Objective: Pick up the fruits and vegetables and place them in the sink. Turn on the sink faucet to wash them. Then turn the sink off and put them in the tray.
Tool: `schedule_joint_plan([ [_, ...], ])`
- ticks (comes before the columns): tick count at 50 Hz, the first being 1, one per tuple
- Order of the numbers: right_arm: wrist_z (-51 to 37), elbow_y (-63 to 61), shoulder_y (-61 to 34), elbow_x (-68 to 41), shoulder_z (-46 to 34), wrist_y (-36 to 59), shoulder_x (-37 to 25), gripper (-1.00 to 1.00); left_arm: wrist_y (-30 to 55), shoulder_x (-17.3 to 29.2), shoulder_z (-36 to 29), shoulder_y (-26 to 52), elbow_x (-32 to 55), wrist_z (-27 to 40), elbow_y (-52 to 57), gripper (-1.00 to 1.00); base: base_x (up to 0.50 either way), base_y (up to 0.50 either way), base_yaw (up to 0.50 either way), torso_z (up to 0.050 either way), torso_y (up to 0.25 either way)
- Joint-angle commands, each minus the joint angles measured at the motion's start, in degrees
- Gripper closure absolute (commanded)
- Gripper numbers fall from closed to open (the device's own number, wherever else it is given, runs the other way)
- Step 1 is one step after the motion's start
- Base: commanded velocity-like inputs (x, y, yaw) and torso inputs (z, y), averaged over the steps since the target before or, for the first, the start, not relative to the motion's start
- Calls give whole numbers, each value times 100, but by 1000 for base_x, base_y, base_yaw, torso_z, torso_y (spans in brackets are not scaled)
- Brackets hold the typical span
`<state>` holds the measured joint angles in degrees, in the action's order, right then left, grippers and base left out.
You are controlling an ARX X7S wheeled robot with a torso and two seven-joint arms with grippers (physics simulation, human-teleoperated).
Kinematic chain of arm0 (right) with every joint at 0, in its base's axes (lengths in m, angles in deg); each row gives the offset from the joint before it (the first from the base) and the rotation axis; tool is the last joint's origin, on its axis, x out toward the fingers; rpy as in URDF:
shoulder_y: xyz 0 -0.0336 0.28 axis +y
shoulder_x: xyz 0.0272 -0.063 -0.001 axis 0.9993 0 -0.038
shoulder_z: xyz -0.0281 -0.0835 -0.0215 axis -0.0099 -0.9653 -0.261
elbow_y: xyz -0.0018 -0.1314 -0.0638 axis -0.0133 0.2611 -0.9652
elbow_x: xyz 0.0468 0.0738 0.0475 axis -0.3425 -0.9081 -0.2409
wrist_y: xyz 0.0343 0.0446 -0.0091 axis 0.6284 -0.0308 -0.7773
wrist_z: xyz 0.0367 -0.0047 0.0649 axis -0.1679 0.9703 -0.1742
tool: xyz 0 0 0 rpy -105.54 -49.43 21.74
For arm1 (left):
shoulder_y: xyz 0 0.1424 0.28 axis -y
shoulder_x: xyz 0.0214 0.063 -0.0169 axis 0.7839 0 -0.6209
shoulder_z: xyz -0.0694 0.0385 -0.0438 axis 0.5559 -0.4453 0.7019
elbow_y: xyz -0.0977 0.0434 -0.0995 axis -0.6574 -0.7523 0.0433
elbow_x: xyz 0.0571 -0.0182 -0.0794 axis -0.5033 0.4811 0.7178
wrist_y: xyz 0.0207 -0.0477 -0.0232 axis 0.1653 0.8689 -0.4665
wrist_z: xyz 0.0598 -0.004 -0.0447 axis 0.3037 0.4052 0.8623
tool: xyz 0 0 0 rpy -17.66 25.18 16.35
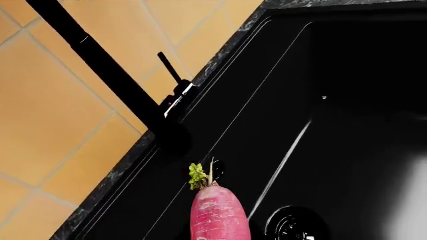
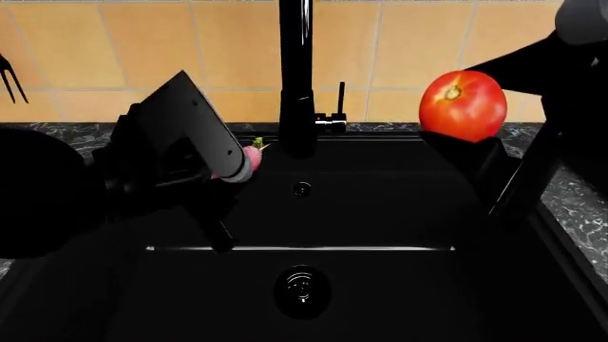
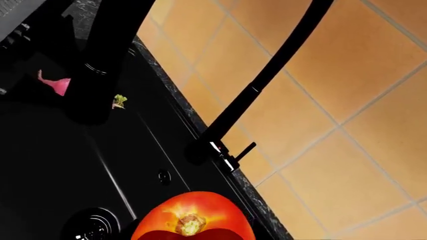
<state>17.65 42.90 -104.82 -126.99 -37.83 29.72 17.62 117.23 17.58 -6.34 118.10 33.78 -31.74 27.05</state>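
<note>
My left gripper point(image 2: 242, 162) is shut on the pink radish point(image 1: 219, 214), green stem forward, held above the black sink point(image 2: 380, 214) at its back left, beside the faucet point(image 2: 295, 78). The radish tip also shows in the head view point(image 2: 253, 154) and in the right wrist view point(image 3: 60, 85). My right gripper point(image 2: 465, 132) is shut on the red tomato point(image 2: 463, 105) and holds it high over the sink's right side; the tomato fills the near edge of the right wrist view point(image 3: 190, 216). The faucet's thin lever point(image 2: 340, 100) stands upright. The tray is out of view.
The round drain point(image 2: 301, 286) lies at the basin's front middle. Grey marbled counter point(image 2: 579, 192) runs along the sink's right and back edges, with a tan tiled wall point(image 2: 161, 50) behind. A dark fork-like utensil point(image 2: 10, 82) hangs at the far left.
</note>
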Motion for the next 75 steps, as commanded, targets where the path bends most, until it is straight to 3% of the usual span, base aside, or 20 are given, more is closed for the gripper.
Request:
schedule_joint_plan([
  [1,118,-101,35,122,-34,-108,-111,100,-55,208,-670,49,-673,-788,96,100,25,0,0,0,0],
  [15,57,-149,127,88,-67,-214,-158,100,-1086,682,-1305,-152,-1528,-2025,712,100,25,0,0,0,1],
  [29,60,-159,199,113,-120,-304,-175,100,-1932,758,-1426,-683,-1805,-2384,647,100,26,0,0,0,0],
  [62,79,-217,416,250,-266,-522,-193,100,-1816,-461,-2591,-629,-2810,-2737,-245,100,27,0,0,0,0],
  [75,99,-221,510,322,-314,-607,-226,100,-2022,-717,-2977,-708,-3107,-2993,-642,100,28,0,0,0,0],
])
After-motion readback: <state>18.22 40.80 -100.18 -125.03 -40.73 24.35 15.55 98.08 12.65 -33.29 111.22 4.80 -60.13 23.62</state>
